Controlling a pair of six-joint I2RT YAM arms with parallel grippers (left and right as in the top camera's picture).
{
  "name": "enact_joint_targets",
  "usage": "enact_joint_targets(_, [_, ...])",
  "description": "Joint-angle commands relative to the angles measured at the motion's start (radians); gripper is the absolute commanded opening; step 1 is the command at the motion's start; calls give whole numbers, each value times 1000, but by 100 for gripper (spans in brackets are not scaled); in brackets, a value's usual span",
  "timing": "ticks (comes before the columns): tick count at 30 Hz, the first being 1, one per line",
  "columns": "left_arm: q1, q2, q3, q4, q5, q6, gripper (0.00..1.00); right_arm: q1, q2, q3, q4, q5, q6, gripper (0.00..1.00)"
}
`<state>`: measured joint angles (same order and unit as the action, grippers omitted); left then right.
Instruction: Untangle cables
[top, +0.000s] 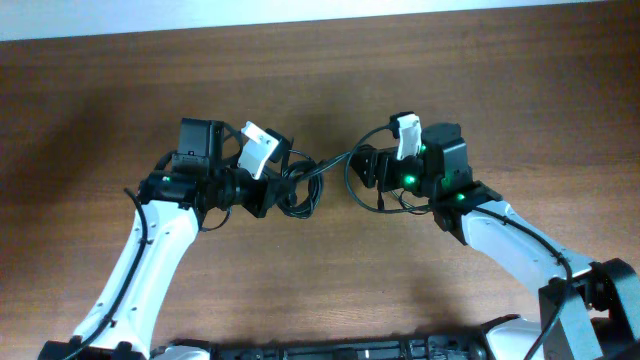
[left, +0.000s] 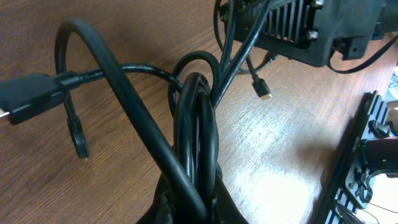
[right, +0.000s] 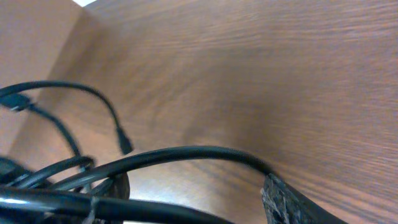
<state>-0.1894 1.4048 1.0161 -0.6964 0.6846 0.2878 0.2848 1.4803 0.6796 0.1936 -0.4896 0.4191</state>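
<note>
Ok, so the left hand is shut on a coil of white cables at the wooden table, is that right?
Not quite. The cables are black, not white, as the left wrist view shows plainly. The rest holds: the left hand is shut on the coil at the wooden table.

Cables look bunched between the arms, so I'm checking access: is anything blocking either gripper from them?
Nothing visible does. The left gripper is shut on the cables, and one strand runs straight across to the right gripper.
</note>
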Motion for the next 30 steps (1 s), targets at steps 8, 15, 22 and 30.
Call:
enact_joint_targets(8, [3,-6,-4,4,84,25,0,-3,-7,11,3,-480,-183,89])
enact_joint_targets(15, [3,-6,-4,29,327,51,0,92,-7,11,26,-409,-183,67])
enact_joint_targets(22, [3,-6,-4,29,245,50,25,122,-8,11,61,-359,-175,4])
enact_joint_targets(30, [152,-31,-2,72,51,-312,99,121,-7,11,73,-257,174,4])
